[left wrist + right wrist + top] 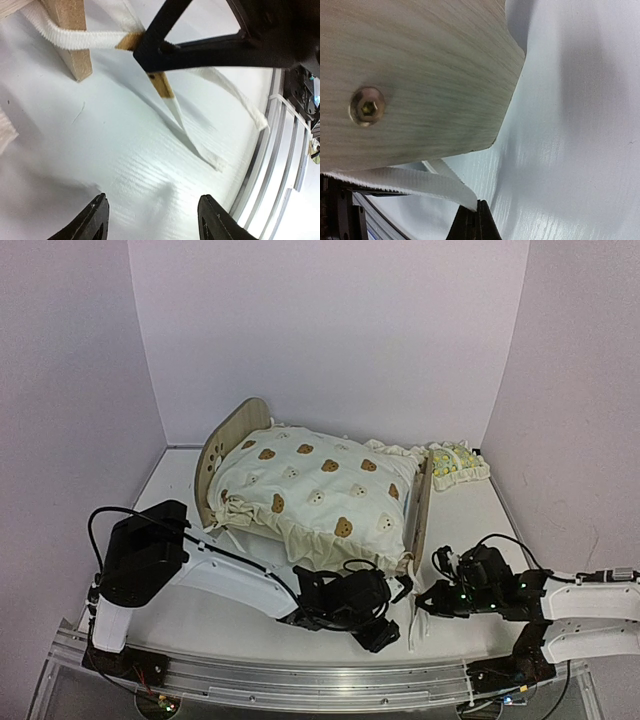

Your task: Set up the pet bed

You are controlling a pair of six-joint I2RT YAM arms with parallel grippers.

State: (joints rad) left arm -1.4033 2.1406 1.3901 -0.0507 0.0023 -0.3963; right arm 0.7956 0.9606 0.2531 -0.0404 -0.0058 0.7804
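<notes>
The small light-wood pet bed [228, 445] with its two arched end boards sits in the middle of the white worktop [470, 530], angled so one board faces the near right. The cream bear-print cushion [320, 485] is already laid across it, sagging over the near side. Both arms crowd that near-right corner, and I'd judge it's because the cushion's white woven ties [90, 39] hang there and want fastening round the frame. The left gripper [152, 220] hovers low over the bare worktop, its jaws well apart with nothing between them, facing a loose tie that trails past the square wooden leg [70, 45]. The right gripper [477, 222] is pressed in close under the end board [420, 65], beside its brass bolt [366, 106]. Its jaws are closed tight, and two ties cross at their tips, though I cannot tell whether they are really pinched. The two grippers sit nearly touching, so each blocks the other's reach, and the leg stands between the ties. The small lemon-print pillow [458, 464] lies well apart at the far right
</notes>
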